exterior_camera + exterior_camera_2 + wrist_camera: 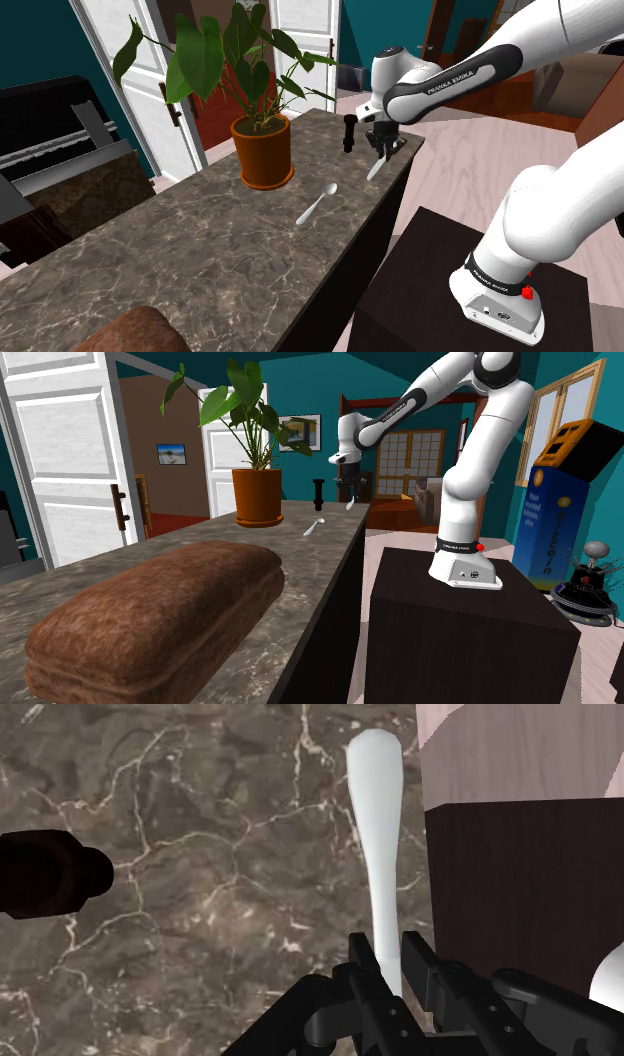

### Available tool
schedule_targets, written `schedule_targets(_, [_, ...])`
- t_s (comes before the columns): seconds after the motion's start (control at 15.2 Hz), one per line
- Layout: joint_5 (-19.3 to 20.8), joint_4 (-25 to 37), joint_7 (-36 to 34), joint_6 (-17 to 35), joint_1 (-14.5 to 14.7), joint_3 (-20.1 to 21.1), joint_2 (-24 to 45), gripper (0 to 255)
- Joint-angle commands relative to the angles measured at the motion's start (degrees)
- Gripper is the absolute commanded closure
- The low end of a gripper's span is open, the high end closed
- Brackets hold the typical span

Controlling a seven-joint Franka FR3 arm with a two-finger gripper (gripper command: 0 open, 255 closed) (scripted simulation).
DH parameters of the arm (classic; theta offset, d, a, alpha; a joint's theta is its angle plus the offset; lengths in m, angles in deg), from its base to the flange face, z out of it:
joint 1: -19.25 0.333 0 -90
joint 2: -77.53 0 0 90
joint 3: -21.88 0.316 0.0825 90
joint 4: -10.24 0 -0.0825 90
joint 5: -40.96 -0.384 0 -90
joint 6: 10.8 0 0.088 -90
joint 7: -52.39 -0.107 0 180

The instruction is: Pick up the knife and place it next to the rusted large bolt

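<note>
Gripper (392,956) clamped on white knife (376,824) | dark bolt (45,874) upright nearby | pot (263,152) holds plant (200,55)

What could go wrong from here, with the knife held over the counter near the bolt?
1. The jaws clasp the white knife at one end, so the long free part could pivot or slip during lowering.
2. It hangs close to the edge of the counter. Released here, it may overhang and tip off.
3. The dark bolt stands upright nearby, and a sweep toward it could knock it over.
</note>
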State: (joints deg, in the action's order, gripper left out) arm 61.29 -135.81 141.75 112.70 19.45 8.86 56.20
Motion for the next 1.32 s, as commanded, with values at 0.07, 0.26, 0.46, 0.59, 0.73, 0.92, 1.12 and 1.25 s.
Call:
schedule_targets(0.07, [0.4, -1.4, -0.5, 2.6, -0.1, -0.2, 1.2, 255])
schedule_targets(0.26, [0.9, -2.5, -1.1, 5.2, -0.3, -0.5, 2.7, 255])
schedule_targets(0.46, [1.4, -3.6, -1.7, 7.9, -0.4, -0.7, 4.4, 255])
schedule_targets(0.59, [1.4, -3.7, -1.8, 8.4, -0.4, -0.8, 4.7, 255])
schedule_targets(0.73, [1.4, -3.7, -1.8, 8.4, -0.4, -0.8, 4.7, 255])
schedule_targets(0.92, [1.4, -3.7, -1.8, 8.4, -0.4, -0.8, 4.7, 255])
schedule_targets(1.12, [1.4, -3.7, -1.8, 8.4, -0.4, -0.8, 4.7, 0])
schedule_targets(1.25, [1.4, -3.7, -1.8, 8.4, -0.4, -0.8, 4.7, 0])
